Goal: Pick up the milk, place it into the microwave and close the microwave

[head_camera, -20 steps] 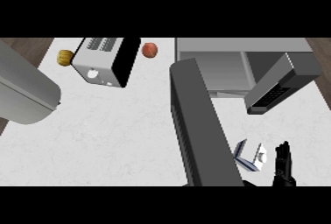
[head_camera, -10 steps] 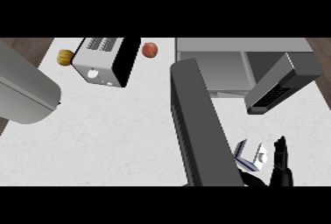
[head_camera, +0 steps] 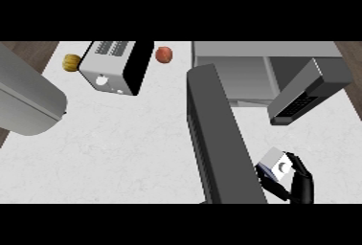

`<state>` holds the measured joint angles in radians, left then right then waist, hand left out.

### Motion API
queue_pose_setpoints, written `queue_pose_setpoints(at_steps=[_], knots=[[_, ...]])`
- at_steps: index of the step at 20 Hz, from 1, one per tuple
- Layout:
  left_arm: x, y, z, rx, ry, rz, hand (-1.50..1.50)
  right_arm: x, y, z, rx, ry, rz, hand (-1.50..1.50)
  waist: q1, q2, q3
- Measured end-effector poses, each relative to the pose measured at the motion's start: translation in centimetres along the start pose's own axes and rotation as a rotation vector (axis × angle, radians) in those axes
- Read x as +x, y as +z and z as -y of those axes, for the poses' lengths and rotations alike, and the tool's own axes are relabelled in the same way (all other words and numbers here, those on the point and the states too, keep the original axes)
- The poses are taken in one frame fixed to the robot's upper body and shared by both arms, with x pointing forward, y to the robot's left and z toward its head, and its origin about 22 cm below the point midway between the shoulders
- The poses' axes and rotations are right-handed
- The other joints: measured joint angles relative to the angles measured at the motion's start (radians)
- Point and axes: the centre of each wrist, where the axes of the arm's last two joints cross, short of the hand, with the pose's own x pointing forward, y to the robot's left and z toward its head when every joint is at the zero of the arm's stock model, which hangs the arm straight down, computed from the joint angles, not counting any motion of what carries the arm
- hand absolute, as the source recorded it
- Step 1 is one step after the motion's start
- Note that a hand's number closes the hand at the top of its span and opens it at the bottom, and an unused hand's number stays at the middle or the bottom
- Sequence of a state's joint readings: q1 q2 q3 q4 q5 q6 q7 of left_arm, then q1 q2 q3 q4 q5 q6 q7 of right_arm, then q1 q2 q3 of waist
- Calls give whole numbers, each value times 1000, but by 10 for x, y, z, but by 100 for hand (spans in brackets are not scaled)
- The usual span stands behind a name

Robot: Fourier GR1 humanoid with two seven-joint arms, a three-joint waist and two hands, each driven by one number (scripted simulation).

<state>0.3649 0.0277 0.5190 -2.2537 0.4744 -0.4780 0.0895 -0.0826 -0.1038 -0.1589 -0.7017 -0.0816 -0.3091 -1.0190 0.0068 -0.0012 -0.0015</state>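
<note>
At the near right edge, your right hand (head_camera: 298, 178) curls round the milk (head_camera: 276, 163), just right of the open door (head_camera: 219, 143). Lift straight up, clear the door's edge, then carry it far into the microwave (head_camera: 240, 72).

My right hand (head_camera: 300, 179) is black, my forearm (head_camera: 219, 143) dark grey. The milk (head_camera: 274, 163) carton is white with a blue edge. The counter (head_camera: 127, 143) is white, faintly marbled. The toaster (head_camera: 117, 67) is silver and black, the microwave (head_camera: 262, 72) grey
</note>
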Motion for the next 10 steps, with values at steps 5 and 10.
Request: queue_pose_setpoints(at_steps=[5,10], knots=[[0,1,-4,-6,-2,4,-150,7,-40,-6,95,-28,74,150,14,3,2],[0,0,-3,-26,11,8,-150,20,-93,2,299,-113,154,150,31,9,4]])
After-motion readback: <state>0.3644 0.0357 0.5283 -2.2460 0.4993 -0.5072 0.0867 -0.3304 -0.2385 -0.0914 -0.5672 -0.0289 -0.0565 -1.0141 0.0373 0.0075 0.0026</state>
